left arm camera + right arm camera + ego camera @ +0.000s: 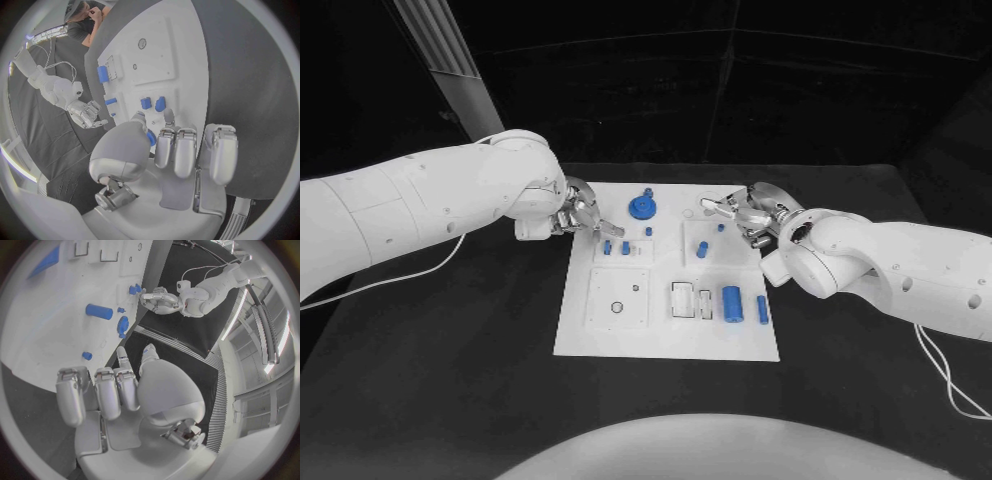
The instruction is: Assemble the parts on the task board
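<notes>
Both hands empty, fingers apart: left hand (574,218) and right hand (747,212) flank the board's (665,345) far end, likely poised to reach the gear (642,207).

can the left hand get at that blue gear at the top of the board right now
Probably yes. The left hand hovers at the board's left edge holding nothing, and the blue gear stands just beside it with bare board between. The right hand is at the far side, out of the way.
</notes>
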Robot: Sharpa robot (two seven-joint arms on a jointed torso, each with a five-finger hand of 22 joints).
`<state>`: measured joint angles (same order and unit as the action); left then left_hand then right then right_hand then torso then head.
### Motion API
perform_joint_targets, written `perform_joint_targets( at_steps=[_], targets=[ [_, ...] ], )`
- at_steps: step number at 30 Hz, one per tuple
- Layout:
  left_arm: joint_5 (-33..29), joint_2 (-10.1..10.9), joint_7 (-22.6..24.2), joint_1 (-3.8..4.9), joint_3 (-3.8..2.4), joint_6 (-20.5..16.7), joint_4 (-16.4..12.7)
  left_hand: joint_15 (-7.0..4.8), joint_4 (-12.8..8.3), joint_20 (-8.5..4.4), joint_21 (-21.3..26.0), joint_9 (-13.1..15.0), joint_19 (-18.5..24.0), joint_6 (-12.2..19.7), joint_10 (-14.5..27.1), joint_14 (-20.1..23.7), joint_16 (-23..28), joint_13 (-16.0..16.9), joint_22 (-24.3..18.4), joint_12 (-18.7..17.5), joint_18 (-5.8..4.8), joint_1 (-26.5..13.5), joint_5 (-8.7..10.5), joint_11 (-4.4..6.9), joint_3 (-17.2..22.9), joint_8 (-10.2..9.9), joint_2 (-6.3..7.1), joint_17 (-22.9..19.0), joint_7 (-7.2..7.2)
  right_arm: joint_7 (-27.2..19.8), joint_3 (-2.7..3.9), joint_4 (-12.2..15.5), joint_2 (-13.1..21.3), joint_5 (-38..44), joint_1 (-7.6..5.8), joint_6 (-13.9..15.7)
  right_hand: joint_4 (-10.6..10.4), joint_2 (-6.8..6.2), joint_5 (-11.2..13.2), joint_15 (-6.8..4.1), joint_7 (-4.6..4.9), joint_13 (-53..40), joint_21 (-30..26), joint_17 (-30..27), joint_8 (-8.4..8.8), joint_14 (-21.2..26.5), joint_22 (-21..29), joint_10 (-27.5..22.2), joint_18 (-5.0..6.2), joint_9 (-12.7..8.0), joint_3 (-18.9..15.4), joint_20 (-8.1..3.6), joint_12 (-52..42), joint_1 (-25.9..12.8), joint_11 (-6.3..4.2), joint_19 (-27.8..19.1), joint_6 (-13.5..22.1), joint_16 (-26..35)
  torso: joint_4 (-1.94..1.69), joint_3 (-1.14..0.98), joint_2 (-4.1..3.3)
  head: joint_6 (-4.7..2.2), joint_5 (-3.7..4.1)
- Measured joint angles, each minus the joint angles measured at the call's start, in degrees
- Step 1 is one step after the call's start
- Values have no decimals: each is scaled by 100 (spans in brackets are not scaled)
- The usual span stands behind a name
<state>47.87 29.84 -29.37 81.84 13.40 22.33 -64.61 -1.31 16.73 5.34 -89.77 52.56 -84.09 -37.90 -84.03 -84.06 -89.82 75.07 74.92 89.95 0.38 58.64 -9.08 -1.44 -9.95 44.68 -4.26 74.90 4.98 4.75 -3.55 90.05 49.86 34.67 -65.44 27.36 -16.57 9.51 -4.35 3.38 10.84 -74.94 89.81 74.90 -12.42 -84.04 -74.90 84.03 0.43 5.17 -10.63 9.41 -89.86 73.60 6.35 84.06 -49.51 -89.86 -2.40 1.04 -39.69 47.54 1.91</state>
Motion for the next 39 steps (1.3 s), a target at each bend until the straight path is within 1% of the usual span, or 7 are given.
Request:
perform_joint_targets(
  at_steps=[4, 10, 11, 13, 19, 32, 39],
  targets=[
    [10, -21, 43, 24, -2, 12, 26, 0, 8, 0, 0, 9, 0, 38, 0, 0, 0, 0, 0, 0, 0, 104, -376, 0, -39, 0, -76, 0, -8, 1, 0, -1, -6, 1, 0, 0, 0, 0, 0, 0, 0, 0, 0, 0, 0, 0, 0, 0, 0, 0, 0, 0, 0, 0, 0, 0, 0, 0, 0, 2, -4, 4, -1],
    [16, -83, 96, 36, -2, 91, 107, 0, -7, 0, 0, -30, 0, 107, 0, 0, 0, 0, 0, 0, 0, 403, -1418, 0, -54, -46, -107, 0, -20, 4, 0, -1, -7, 4, 0, -1, 0, 0, 0, 0, 0, 0, 0, 0, 0, 0, 0, 0, 0, 0, 0, 0, 0, 0, 0, 0, 0, 0, 7, 2, -8, 27, 2],
    [17, -98, 105, 36, -2, 120, 130, 0, -7, 0, 0, -52, 0, 107, 0, 0, 0, 0, 0, 0, 0, 493, -1721, 0, -53, -79, -96, 0, -19, 5, 0, -1, -7, 4, 0, -1, 0, 0, 0, 0, 0, 0, 0, 0, 0, 0, 0, 0, 0, 0, 0, 0, 0, 0, 0, 0, 0, 0, 7, 2, -8, 30, 4],
    [19, -127, 114, 37, -2, 168, 175, 0, 4, 0, 0, -76, 0, 107, 0, 0, 0, 0, 0, 0, 0, 560, -2080, 0, -43, -93, -61, 0, -19, 6, 0, -1, -7, 5, 0, -1, 0, 0, 0, 0, 0, 0, 0, 0, 0, 0, 0, 0, 0, 0, 0, 0, 0, 0, 0, 0, 0, 0, 7, 2, -9, 37, 6],
    [22, -219, 120, 37, -1, 380, 335, 0, -4, 0, 0, -147, 0, 107, 0, 0, 0, 0, 0, 0, 0, 816, -2804, 0, 93, -135, -39, 0, -19, 14, 0, -1, -20, 7, 0, -2, 0, 0, 0, 0, 0, 0, 0, 0, 0, 0, 0, 0, 0, 0, 0, 0, 0, 0, 0, 0, 0, 0, 7, 2, -8, 45, 7],
    [26, -354, 153, 11, -1, 675, 600, 0, 4, 0, 0, -182, 0, 85, 0, 0, 0, 0, 0, 0, 0, 898, -2904, 0, 180, -161, -21, 0, -41, 30, 0, -4, -39, 16, 0, -5, 0, 0, 0, 0, 0, 0, 0, 0, 0, 0, 0, 0, 0, 0, 0, 0, 0, 0, 0, 0, 0, 0, 7, 2, -4, 38, 16],
    [28, -377, 191, -1, -1, 757, 651, 0, 10, -1, 0, -210, 0, 64, 0, 0, 0, 0, 0, 0, 0, 860, -2597, 0, 186, -184, -59, 0, -62, 38, 0, -4, -42, 20, 0, -5, 0, 0, 0, 0, 0, 0, 0, 0, 0, 0, 0, 0, 0, 0, 0, 0, 0, 0, 0, 0, 0, 0, 7, 2, -4, 46, 25]
  ],
)
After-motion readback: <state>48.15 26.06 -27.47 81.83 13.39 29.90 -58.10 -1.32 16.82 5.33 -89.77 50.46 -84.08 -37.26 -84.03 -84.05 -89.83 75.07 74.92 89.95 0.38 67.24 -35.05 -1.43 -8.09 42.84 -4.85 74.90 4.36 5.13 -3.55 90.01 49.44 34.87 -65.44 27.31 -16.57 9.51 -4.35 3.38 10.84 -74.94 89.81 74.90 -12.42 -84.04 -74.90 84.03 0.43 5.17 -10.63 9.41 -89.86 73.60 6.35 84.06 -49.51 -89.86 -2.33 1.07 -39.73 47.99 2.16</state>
